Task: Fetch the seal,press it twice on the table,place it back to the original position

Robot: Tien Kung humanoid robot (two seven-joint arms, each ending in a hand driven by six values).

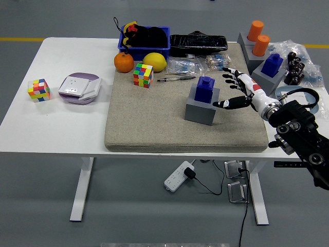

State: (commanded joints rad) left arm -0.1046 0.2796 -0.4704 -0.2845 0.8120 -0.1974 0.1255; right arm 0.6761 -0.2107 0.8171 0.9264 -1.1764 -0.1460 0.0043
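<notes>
Blue seal (205,89) on grey base (202,109); beige mat (154,118) over white table (56,123). Far left of mat: orange fruit (123,62), yellow lemon (154,62), multicoloured cube (143,75).

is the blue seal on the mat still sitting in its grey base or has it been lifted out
In. The seal stands upright in its grey base; the open right hand beside it isn't touching it.
</notes>
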